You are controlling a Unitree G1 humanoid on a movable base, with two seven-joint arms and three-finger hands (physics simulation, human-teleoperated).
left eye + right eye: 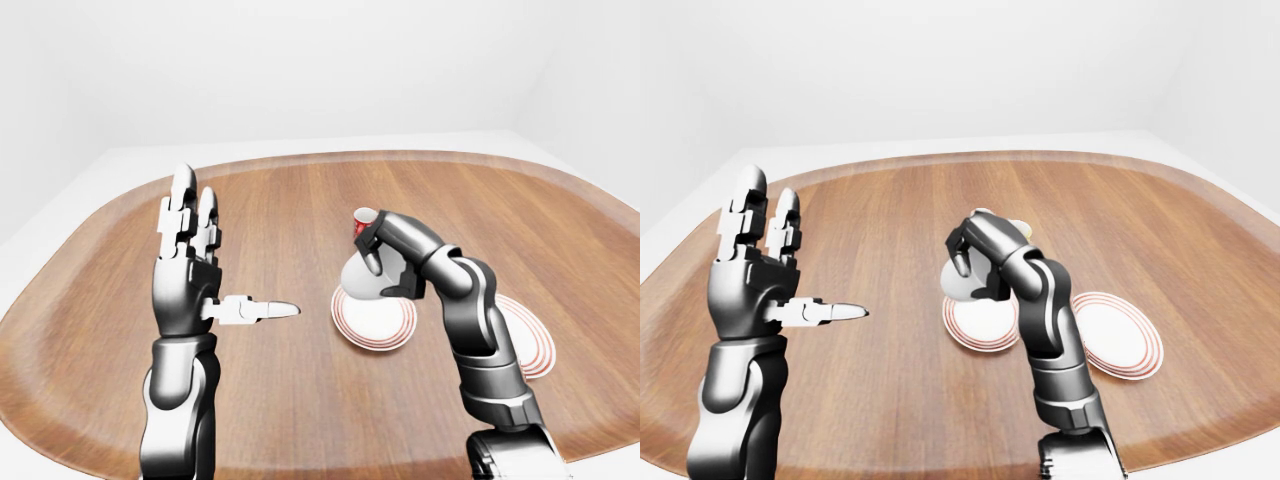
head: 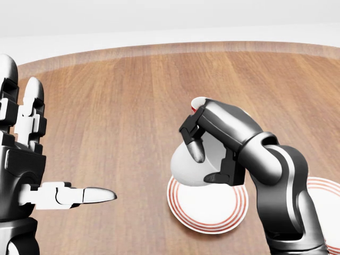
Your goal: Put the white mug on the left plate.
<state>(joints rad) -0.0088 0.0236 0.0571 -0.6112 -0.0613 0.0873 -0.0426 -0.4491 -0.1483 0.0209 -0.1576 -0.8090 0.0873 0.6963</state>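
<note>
The left hand (image 2: 32, 175) is standing upright at the head view's left edge, its fingers spread apart and gripping nothing. The right hand (image 2: 210, 149) is clamping the white mug (image 2: 187, 166), holding it above the left plate (image 2: 207, 210) on the wooden table (image 2: 117, 106). Behind the hand, a red mug (image 1: 365, 222) is only partly showing.

Red mug (image 1: 365, 219), right plate (image 1: 1121, 336), table (image 2: 117, 106)
</note>
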